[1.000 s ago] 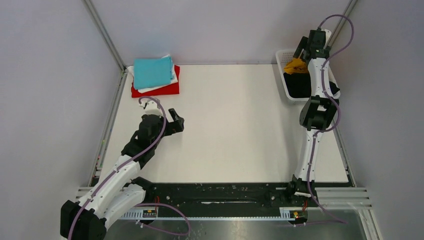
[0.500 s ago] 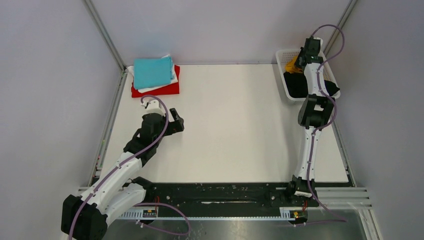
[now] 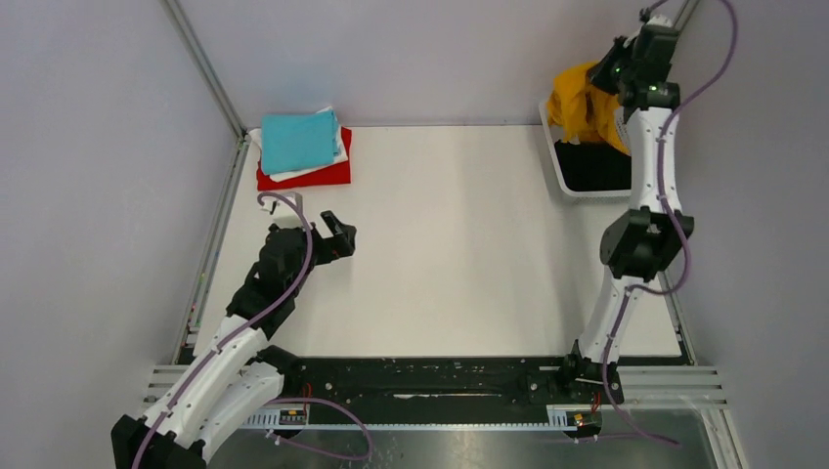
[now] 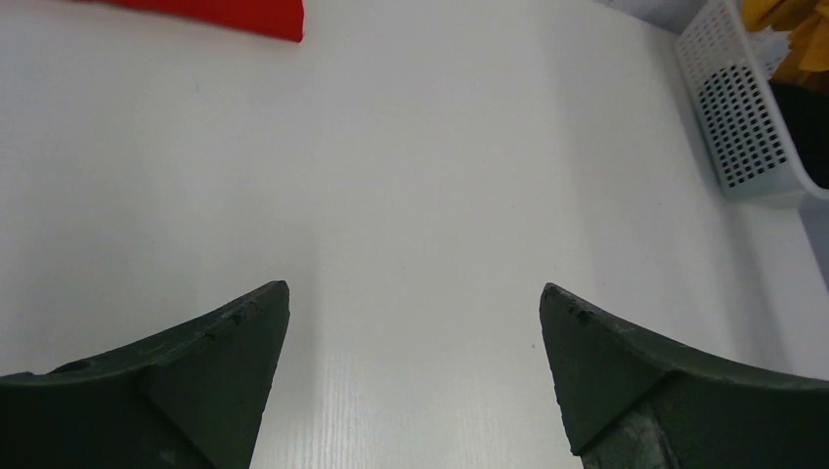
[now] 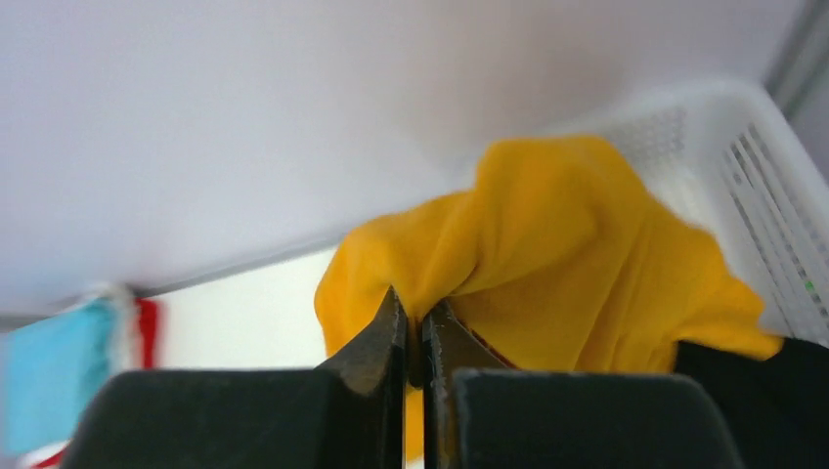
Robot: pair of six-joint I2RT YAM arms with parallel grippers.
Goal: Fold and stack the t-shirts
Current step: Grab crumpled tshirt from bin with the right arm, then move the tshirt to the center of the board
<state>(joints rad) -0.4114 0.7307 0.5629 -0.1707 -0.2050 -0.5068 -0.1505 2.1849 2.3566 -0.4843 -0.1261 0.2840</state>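
My right gripper (image 3: 614, 76) (image 5: 414, 311) is shut on a pinch of the orange-yellow t-shirt (image 3: 584, 106) (image 5: 567, 244), which hangs bunched above the white mesh basket (image 3: 553, 147) at the far right. A black t-shirt (image 3: 598, 166) (image 5: 753, 401) lies in that basket. At the far left corner sits a folded stack: a teal t-shirt (image 3: 298, 140) on a white one (image 3: 339, 153) on a red one (image 3: 323, 177) (image 4: 239, 15). My left gripper (image 3: 337, 233) (image 4: 414, 298) is open above the bare table, well short of the stack.
The basket (image 4: 738, 127) (image 5: 772, 186) stands against the right wall and back corner. Metal frame rails run along the table's left (image 3: 217, 225) and right edges. Grey walls enclose the table on three sides.
The right gripper closed on the orange-yellow t-shirt in the basket and lifted it up, pulling the cloth out above the basket. The left arm shifted slightly, still open.
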